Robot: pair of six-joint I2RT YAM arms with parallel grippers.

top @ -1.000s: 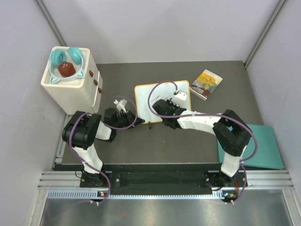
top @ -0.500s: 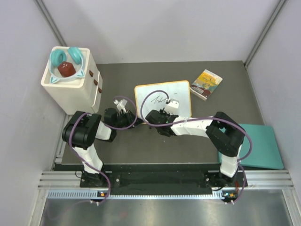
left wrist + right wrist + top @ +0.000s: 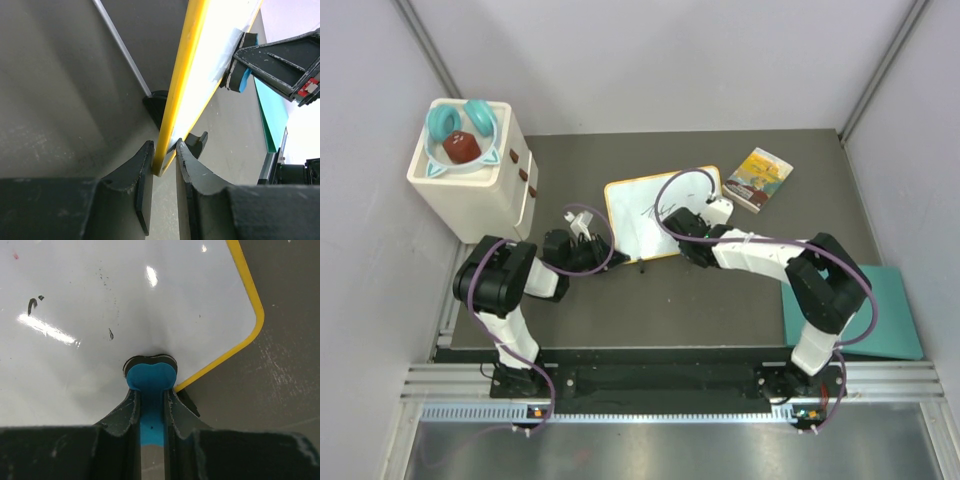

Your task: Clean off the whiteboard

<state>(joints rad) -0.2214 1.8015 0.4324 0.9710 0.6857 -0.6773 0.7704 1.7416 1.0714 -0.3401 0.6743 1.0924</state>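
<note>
The whiteboard (image 3: 638,218), white with a yellow frame, stands tilted on the dark table. It carries a black scribble and a few small black marks (image 3: 33,302). My left gripper (image 3: 603,252) is shut on the board's yellow frame (image 3: 182,75) at its near left corner, and one black foot (image 3: 154,104) shows beside the jaws. My right gripper (image 3: 678,224) is shut on a blue eraser (image 3: 150,376) and presses it on the board's surface (image 3: 125,295) near a rounded corner. The eraser also shows in the left wrist view (image 3: 239,65).
A white cabinet (image 3: 470,185) with teal headphones and a red object on top stands at the far left. A yellow-covered book (image 3: 760,178) lies right of the board. A teal mat (image 3: 885,310) lies at the right edge. Grey walls close in three sides.
My right gripper swept the eraser toward the board's near left, then back right and up. The scribble in the middle of the board still shows. The left gripper kept its hold.
</note>
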